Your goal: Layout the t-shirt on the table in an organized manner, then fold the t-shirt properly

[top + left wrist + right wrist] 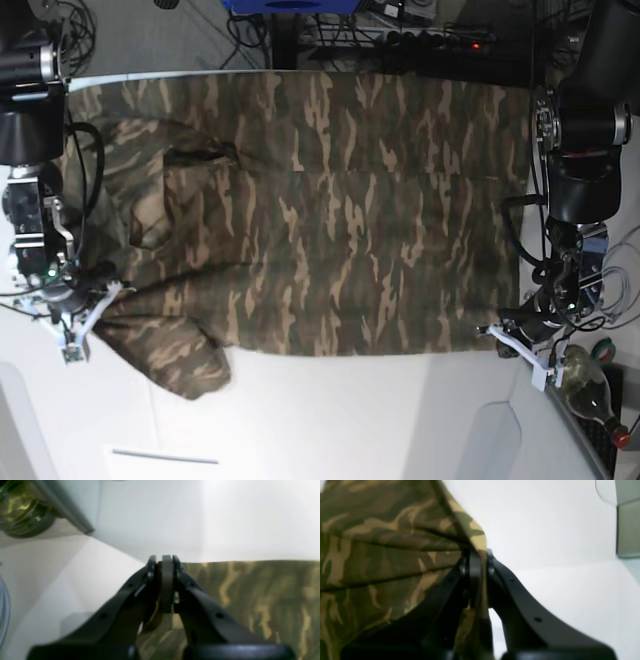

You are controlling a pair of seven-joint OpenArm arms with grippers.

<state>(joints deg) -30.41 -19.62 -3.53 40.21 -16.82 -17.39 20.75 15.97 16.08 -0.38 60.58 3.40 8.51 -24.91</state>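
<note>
1. T-shirt (250, 600) in the left wrist view is blurred green, brown and tan camouflage lying flat on the white table (175, 517), its straight edge running off to the right. The left gripper (163, 562) has its jaws pressed together on the cloth at that edge's corner. No writing can be read.
2. In the right wrist view the t-shirt (382, 555) rises in taut folds toward the right gripper (477, 555), whose jaws are clamped on a pinch of the fabric. White table (557, 592) lies beyond. No label shows.
3. In the base view the t-shirt (320, 220) is spread wide across the table (350, 420), one sleeve bunched at lower left. The right gripper (85, 300) and left gripper (510, 335) sit at its two near corners. No print is legible.
</note>
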